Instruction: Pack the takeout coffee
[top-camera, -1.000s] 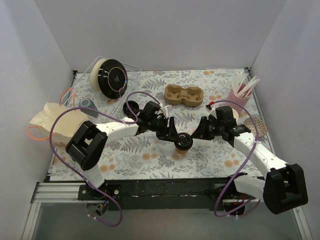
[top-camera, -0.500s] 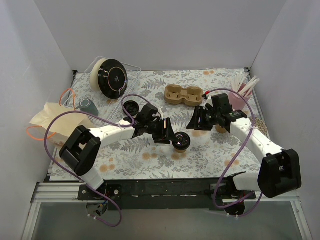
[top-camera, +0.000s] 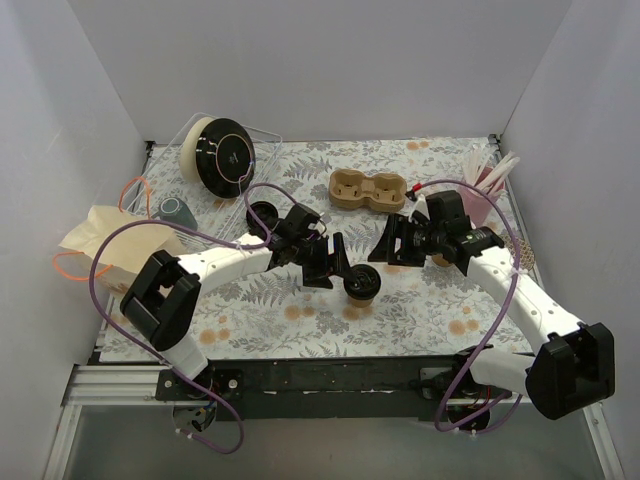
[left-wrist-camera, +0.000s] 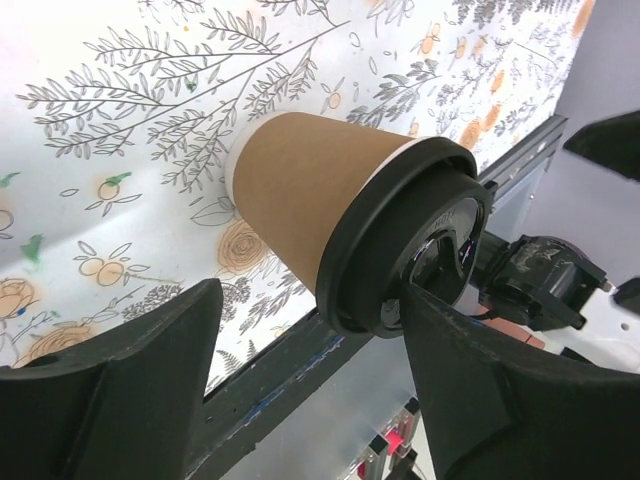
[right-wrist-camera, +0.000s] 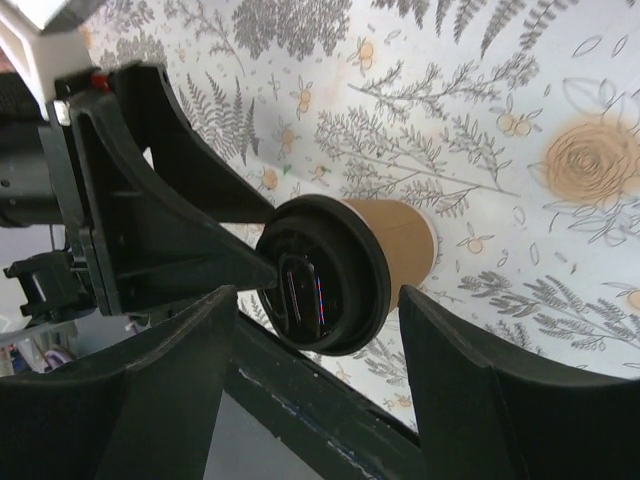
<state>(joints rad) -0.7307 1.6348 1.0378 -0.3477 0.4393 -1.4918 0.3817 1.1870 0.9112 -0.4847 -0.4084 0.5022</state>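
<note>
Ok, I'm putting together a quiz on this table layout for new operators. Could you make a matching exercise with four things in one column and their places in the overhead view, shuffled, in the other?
Things
1. takeout coffee
2. pink cup of straws
3. paper bag
4. cardboard cup carrier

Places
A. back right
B. left edge
C. middle, nearest the front of the four
D. back, around the centre

Pairs: 1-C, 2-A, 3-B, 4-D

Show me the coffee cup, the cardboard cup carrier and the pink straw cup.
coffee cup (top-camera: 362, 284), top view, black lid.
cardboard cup carrier (top-camera: 368, 191), top view, middle ridge.
pink straw cup (top-camera: 485, 206), top view, side wall.
</note>
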